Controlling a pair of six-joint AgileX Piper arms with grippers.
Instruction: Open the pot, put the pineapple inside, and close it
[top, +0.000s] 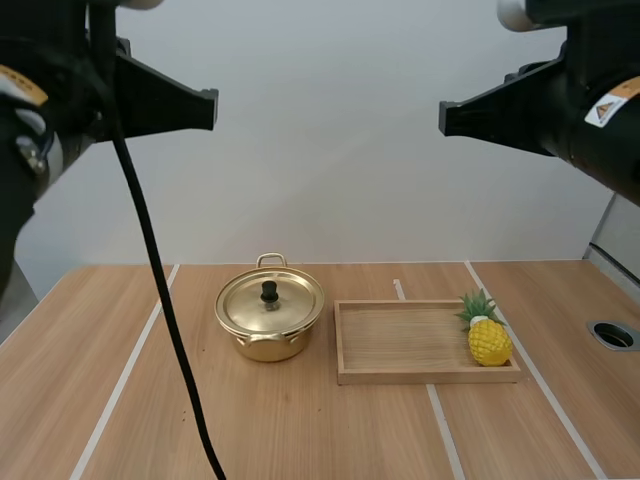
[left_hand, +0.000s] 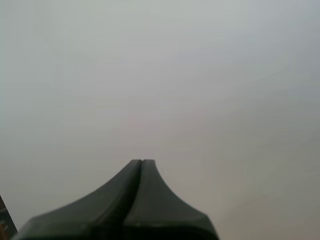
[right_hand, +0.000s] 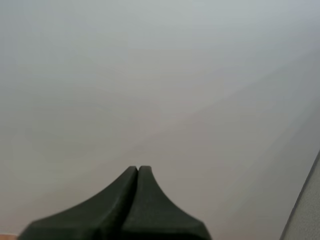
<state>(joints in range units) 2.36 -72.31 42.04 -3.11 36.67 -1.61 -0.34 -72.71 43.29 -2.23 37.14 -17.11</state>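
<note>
Table (top: 100, 400): open wood at 6 o'clock of every object and along the 9 o'clock side. Pot (top: 262, 345): lid (top: 290, 305) on, black knob (top: 269, 291) upright, reachable from above. Wooden tray (top: 420, 377): just beside the pot at its 3 o'clock, with a narrow gap between them. Pineapple (top: 488, 340): at the tray's 3 o'clock end, against the rim; the tray floor toward 9 o'clock is open. Round hole (top: 613, 335): in the table near its 3 o'clock edge.

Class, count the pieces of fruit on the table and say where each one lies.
1. The pineapple lies at the right end of the wooden tray, right of the pot. The pot's lid is on, so anything inside would be hidden.
</note>
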